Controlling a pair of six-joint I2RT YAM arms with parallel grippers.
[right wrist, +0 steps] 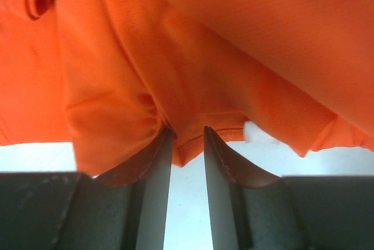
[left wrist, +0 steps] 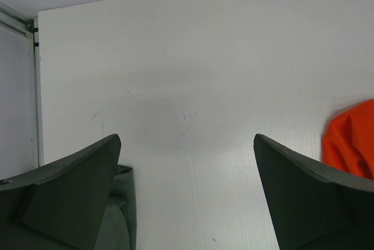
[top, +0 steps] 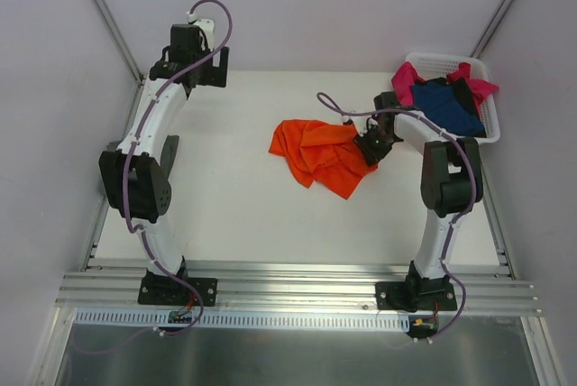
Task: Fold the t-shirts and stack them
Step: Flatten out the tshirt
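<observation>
The bright orange t-shirt (top: 320, 153) lies crumpled in the middle of the table. My right gripper (top: 368, 150) is at its right edge. In the right wrist view the jaws (right wrist: 188, 133) stand a narrow gap apart, with the orange hem (right wrist: 193, 145) hanging loose between the tips. My left gripper (top: 206, 68) is wide open and empty above the far left of the table (left wrist: 187, 145). The grey-green t-shirt (left wrist: 121, 203) lies by the left arm (top: 169, 150). The magenta t-shirt (top: 406, 75) and the navy t-shirt (top: 446, 106) lie in the basket.
The white slatted basket (top: 437, 59) stands at the back right corner, close behind the right arm. Grey walls enclose the table on the left, back and right. A metal rail (top: 297, 282) runs along the near edge.
</observation>
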